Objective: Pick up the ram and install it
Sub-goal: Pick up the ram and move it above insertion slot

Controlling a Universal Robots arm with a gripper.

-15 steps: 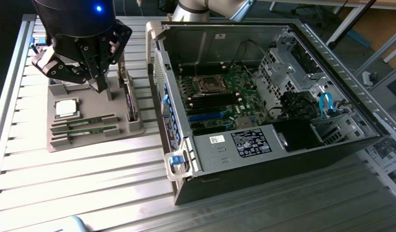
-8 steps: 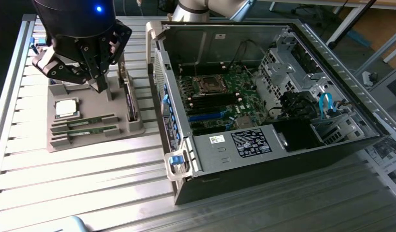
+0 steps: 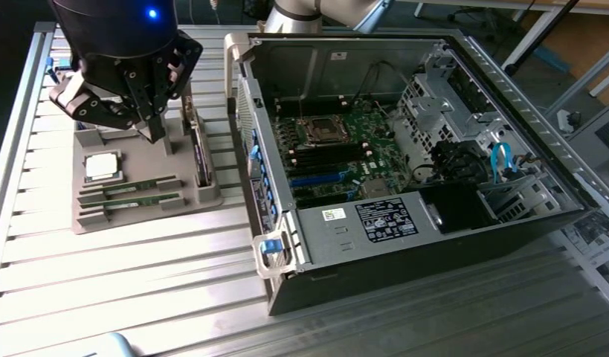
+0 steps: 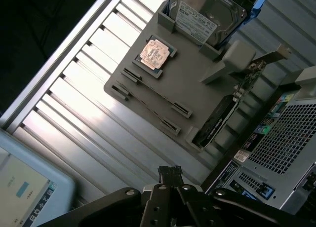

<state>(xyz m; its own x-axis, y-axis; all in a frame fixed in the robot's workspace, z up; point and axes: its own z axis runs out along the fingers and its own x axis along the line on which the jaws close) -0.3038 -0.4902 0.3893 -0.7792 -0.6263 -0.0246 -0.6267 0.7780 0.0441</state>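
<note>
Since the jaws hang together and empty over the twelve o'clock end of the grey holder (image 3: 146, 165) in the exterior view, the step in hand reads as the approach for the pick, with nothing lifted yet.

Everything rests on the slatted metal worktop (image 3: 135, 282). The open computer case (image 3: 314, 56) takes up the three o'clock half of that view, its motherboard (image 3: 344, 149) laid bare. At nine o'clock of the case sits the holder. It carries a hard drive (image 4: 207, 12) lying flat in its bracket and a square silver processor (image 3: 102, 165). Set on edge in parallel grooves are the ram (image 3: 135, 186) and a second stick (image 3: 137, 201) just beside it.

To do this pick well, I judge that the jaws must part before they come down and line up across the thin board rather than along it. They should meet it near its middle so it cannot tip, then draw it straight up out of its groove without nudging the second stick or the processor.

In the exterior view the ram lies at six o'clock from the jaws, near but not touching, with the processor off at about seven o'clock. In the wrist view both sticks show edge-on across the holder, apart from the closed fingertips (image 4: 170, 171).
</note>
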